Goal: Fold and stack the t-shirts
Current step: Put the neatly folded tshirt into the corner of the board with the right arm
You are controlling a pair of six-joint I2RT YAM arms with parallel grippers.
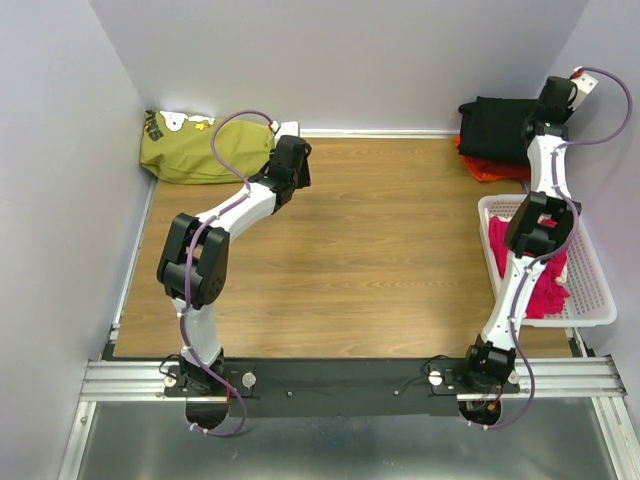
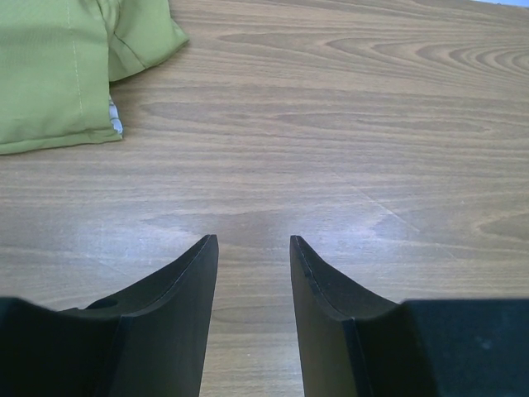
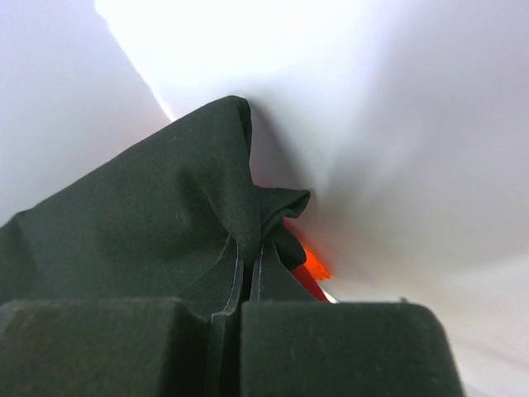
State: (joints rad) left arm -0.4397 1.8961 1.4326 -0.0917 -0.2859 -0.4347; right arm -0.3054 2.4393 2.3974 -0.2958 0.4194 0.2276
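Right gripper [image 3: 246,248]: fingers pressed together, pinching a fold at the edge of the black t-shirt [image 3: 140,223] in the far right corner. The wall [image 3: 397,124] is close ahead, so there is little room. An orange-red shirt [image 3: 312,266] edge shows just below the pinch. Pink t-shirts [image 1: 545,288] lie in the white basket [image 1: 598,290], back toward its arm's base.

Left gripper [image 2: 252,241]: fingers spread, holding nothing, over bare wooden table [image 2: 372,124]. Olive-green shirt [image 2: 50,74] sits ahead-left, apart.

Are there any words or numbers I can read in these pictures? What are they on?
None can be read.
The green t-shirt has a small white and yellow print, too small to show letters.
The black t-shirt, pink t-shirt and white basket show no writing.
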